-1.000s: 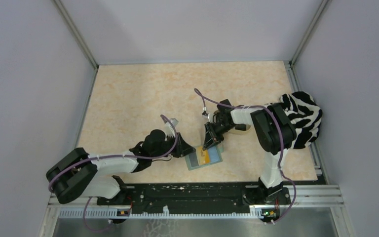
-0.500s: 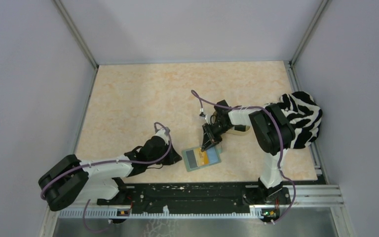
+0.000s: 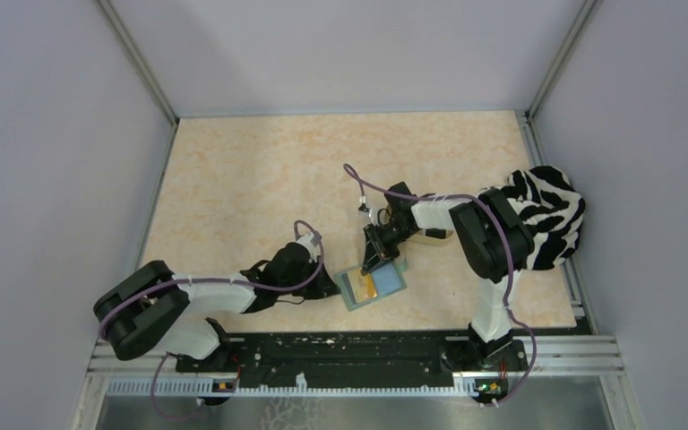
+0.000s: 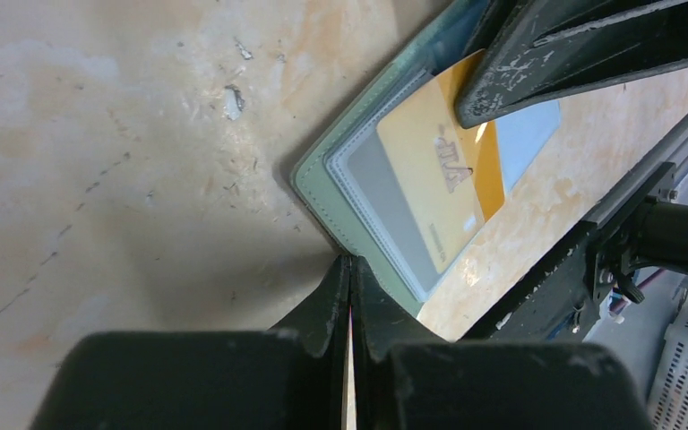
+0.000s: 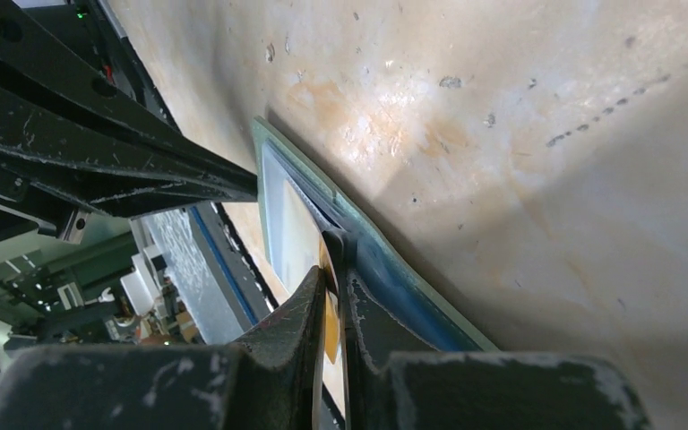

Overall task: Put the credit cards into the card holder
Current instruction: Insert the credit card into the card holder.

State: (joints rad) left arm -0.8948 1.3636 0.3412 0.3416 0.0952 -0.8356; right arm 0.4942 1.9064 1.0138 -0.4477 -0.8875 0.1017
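The card holder (image 3: 392, 280) lies open on the table near the front edge, pale green outside and light blue inside. A yellow-gold credit card (image 3: 369, 285) lies on its left half. In the left wrist view the card (image 4: 439, 166) has its near end under the translucent pocket of the holder (image 4: 322, 193). My right gripper (image 3: 370, 265) is shut on the card's far end (image 5: 326, 269), over the holder's blue inside (image 5: 385, 269). My left gripper (image 3: 331, 288) is shut and empty, its tips (image 4: 351, 262) against the holder's left edge. No black cards are in view.
A zebra-patterned cloth (image 3: 551, 215) lies at the table's right edge, with a tan object (image 3: 434, 235) partly hidden under the right arm. The black mounting rail (image 3: 340, 345) runs along the front. Walls close in the left, back and right.
My left gripper pulled back from the holder, then returned to its left edge. My right gripper moved slightly left with the yellow card. The holder turned a little.
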